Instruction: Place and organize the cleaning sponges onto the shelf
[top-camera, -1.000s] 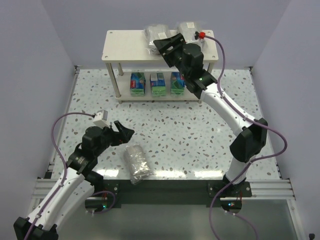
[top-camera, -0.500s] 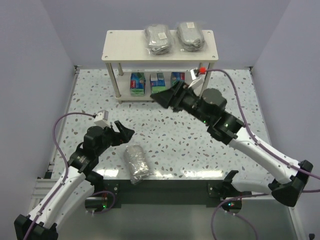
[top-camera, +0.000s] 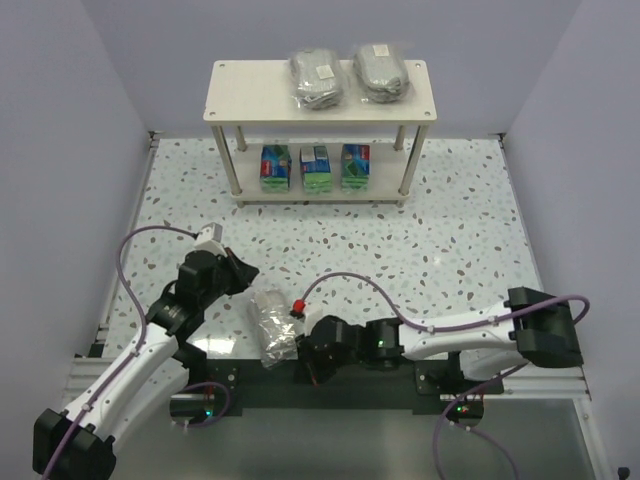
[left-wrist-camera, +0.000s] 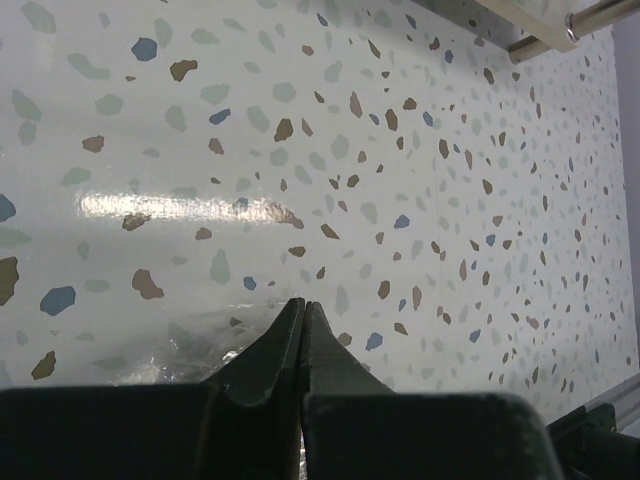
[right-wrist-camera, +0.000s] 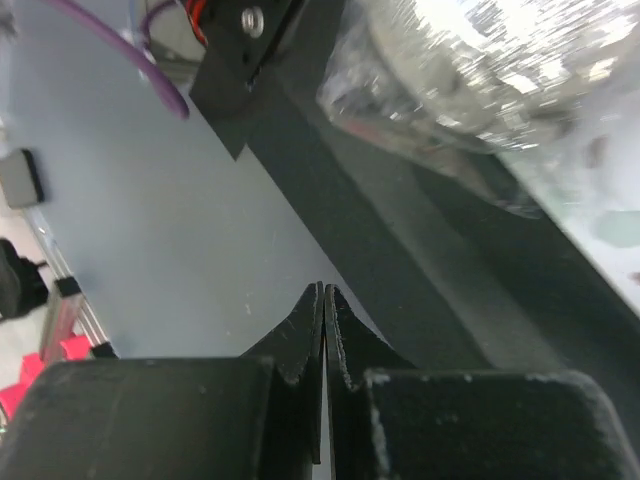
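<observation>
The cream shelf stands at the far side. Two grey wrapped cleaning sponges lie on its top tier, and three green-and-blue packs stand in a row on the lower tier. A third grey bundle lies on the table near the front edge; its clear wrap shows beside my left fingers. My left gripper is shut and empty, just left of that bundle. My right gripper is shut and empty, low at the front rail, with the bundle beside it.
The right arm lies folded along the table's front edge, its purple cable looping over the speckled tabletop. The black front rail and grey floor fill the right wrist view. Grey walls close in the left, right and far sides.
The right arm came down from the shelf's top tier to the front edge and folded low beside the loose bundle. Both grippers went from open to shut. The left gripper shifted slightly.
</observation>
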